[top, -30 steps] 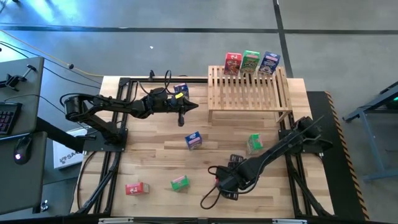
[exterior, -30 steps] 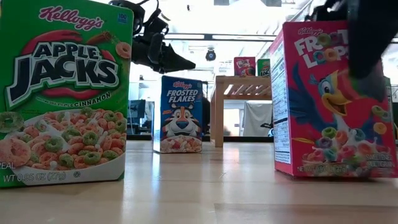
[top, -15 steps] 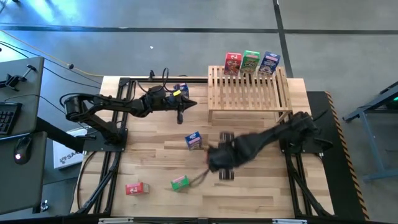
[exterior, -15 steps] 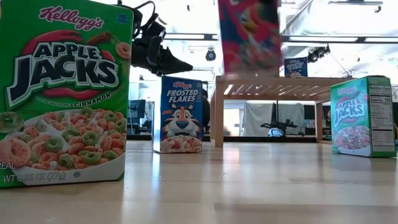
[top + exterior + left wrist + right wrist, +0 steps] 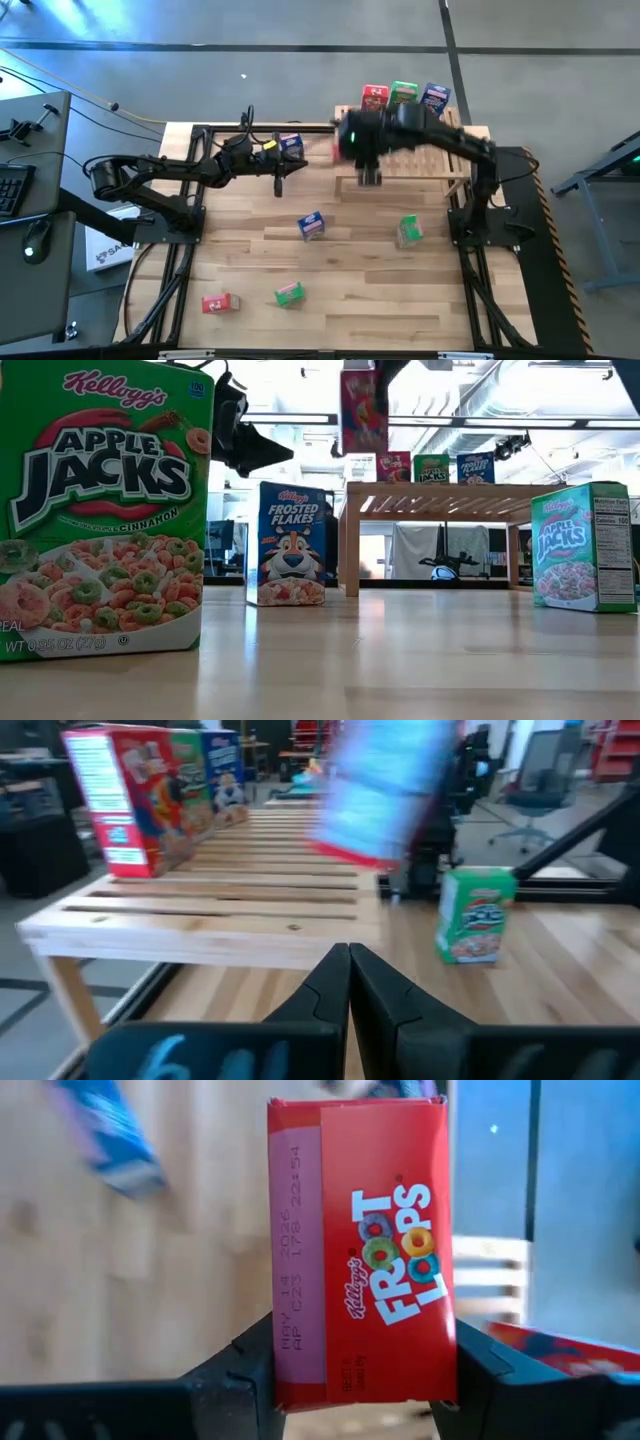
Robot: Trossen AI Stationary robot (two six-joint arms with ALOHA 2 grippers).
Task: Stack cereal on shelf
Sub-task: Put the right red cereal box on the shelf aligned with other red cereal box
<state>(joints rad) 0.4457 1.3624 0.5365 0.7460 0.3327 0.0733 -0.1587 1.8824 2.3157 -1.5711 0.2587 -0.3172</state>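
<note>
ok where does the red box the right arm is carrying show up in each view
High view: red Froot Loops box at the shelf's left edge, mostly hidden by the right end effector.
Low view: hanging above the shelf's left end.
Left wrist view: blurred, over the slats.
Right wrist view: centre, between the fingers.
Shared landmark: the shelf.

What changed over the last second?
The right gripper, shut on a red Froot Loops box, lifted it from the table's near edge and swung it up over the shelf. The left gripper drifted slightly left, still shut and empty. The other boxes and the shelf stayed put.
</note>
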